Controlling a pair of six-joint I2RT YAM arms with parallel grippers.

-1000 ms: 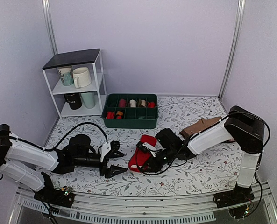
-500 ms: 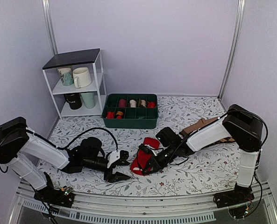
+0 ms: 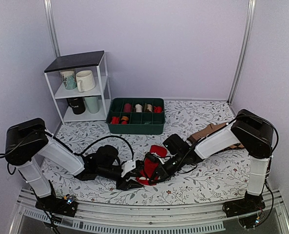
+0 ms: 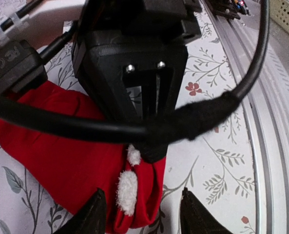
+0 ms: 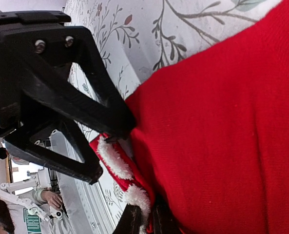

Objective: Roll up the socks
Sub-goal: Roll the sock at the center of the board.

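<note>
The red socks lie as a loose bundle on the flowered cloth at the middle front. My right gripper is shut on their near edge; in the right wrist view its fingertips pinch the red fabric beside a white fluffy trim. My left gripper has come in from the left and stands open, with one finger on each side of that same folded edge. In the left wrist view my left gripper straddles the trim, and the right gripper's black body fills the top.
A green compartment tray with several rolled socks stands at the back centre. A white shelf with mugs is at the back left. Brown and tan socks lie behind the right arm. The metal front rail runs close below the grippers.
My left arm has stretched to the right until its fingers reach the socks, and its jaws have narrowed. The right gripper keeps its hold and has barely shifted.
</note>
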